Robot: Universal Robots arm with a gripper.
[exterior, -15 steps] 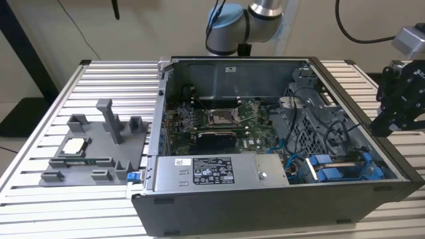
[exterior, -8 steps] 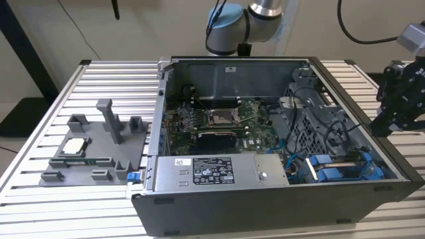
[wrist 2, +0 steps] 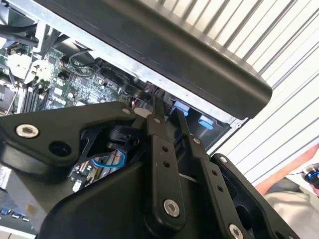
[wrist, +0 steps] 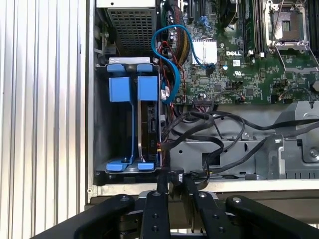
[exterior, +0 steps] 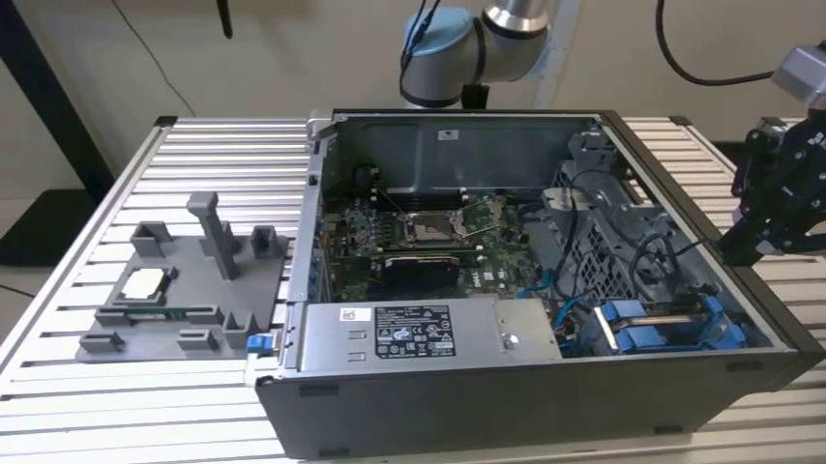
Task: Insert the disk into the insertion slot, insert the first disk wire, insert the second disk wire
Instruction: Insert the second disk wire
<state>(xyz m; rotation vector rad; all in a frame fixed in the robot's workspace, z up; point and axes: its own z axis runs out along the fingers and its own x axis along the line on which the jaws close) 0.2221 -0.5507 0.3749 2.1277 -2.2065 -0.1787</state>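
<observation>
Slatted table; hand beside case edge.

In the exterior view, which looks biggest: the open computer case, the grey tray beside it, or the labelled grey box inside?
1. Computer case, clearly largest.
2. Grey tray and labelled grey box: they look alike in size, so I won't rank them.

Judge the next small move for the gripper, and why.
Probably open the gripper a little, then close it on the wire end at the computer case's rim: the disk already sits in its bay, and the fingertips are at that wire end.
</observation>
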